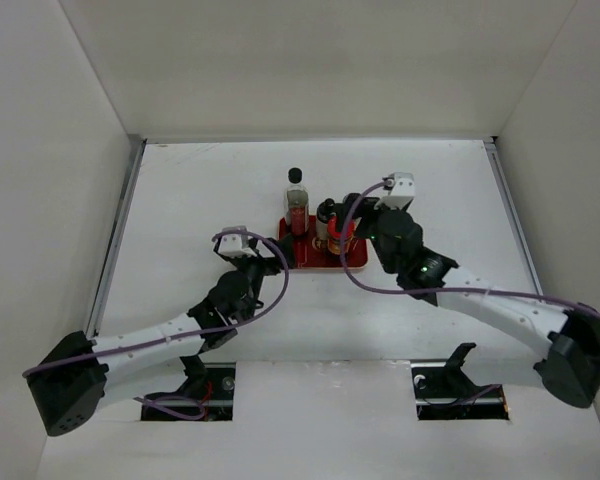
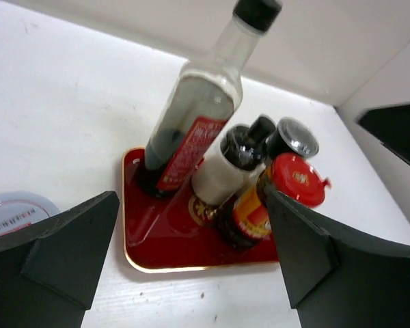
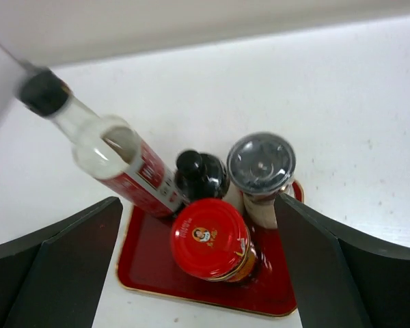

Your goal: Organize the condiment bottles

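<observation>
Left end effector [image 2: 191,232] wide open, empty; right end effector [image 3: 198,232] same.

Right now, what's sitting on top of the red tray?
Four bottles: the tall clear bottle, short black-capped bottle, grey-lidded jar and red-capped jar. The tray surface beneath them is hidden.

No text legible anywhere.
Red-capped jar [image 3: 210,238]: round portrait emblem on the lid, tiny characters beside it, too small to read.
Tall bottle [image 3: 140,179]: red label, white print, blurred.
White-lidded jar [image 2: 17,212]: barcode-like stripes on the lid, digits unreadable.
Tray [image 2: 150,239]: gold emblem, partly hidden by the bottles.
</observation>
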